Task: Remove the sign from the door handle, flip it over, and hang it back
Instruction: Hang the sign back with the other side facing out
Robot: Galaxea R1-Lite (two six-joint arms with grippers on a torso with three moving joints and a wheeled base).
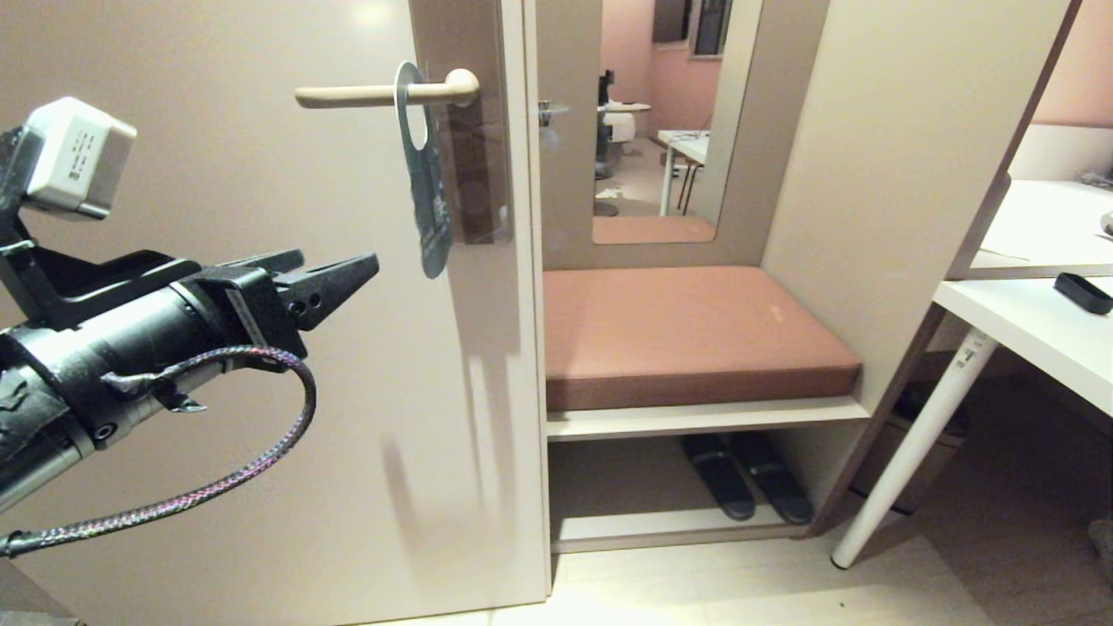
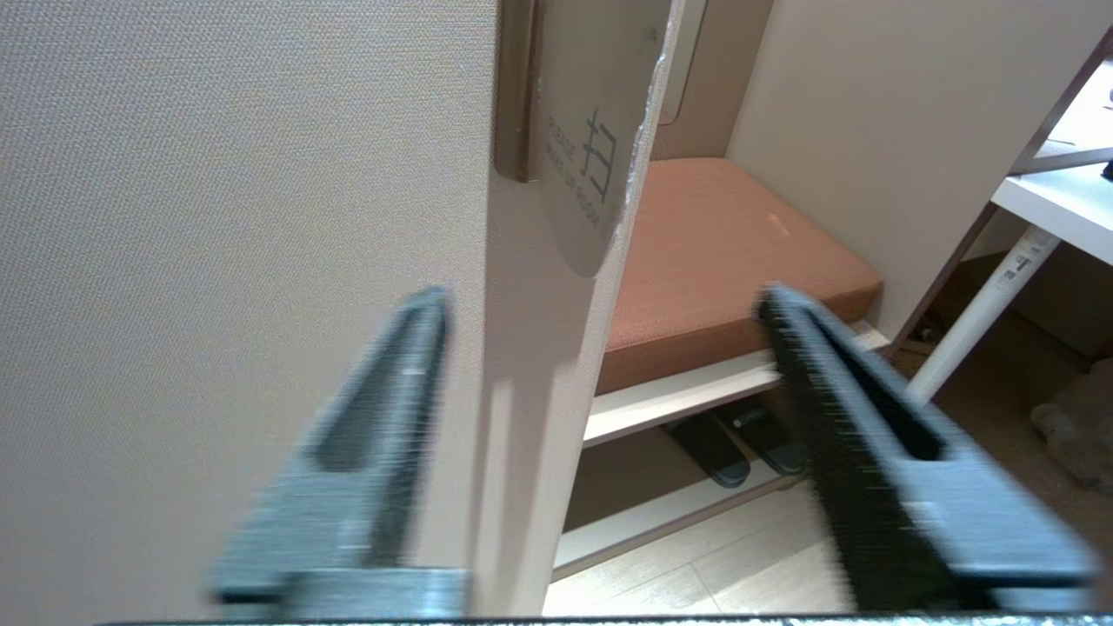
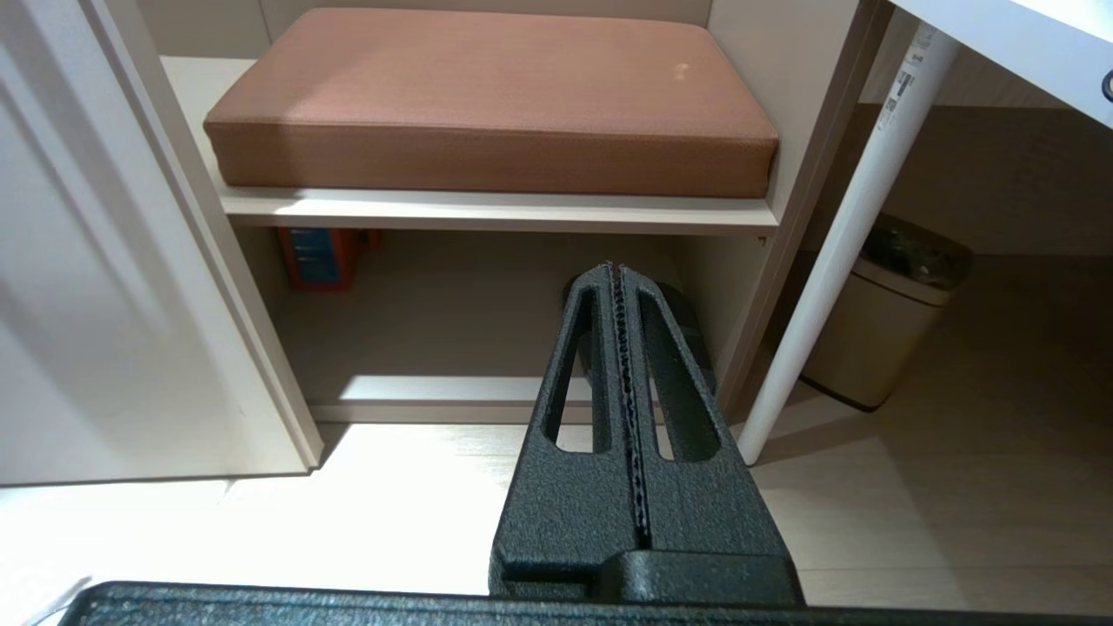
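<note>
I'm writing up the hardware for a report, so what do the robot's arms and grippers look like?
The left arm is a black cylinder carrying a white boxy camera module on a black bracket, with a braided purple-grey cable looping beneath. The left gripper has black, textured, tapering wedge fingers. The right gripper matches: rough black fingers with slotted cut-outs and ribbed inner faces.

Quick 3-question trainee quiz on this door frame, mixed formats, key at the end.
1. True or false: the sign hangs on the door handle.
2. Which tool is nearer the sign? A) left tool B) right tool
3. Fill in: the left tool holds ____.

Key: 1 true; 2 A; 3 nothing, its fingers stand apart below the sign, clear of it.
</note>
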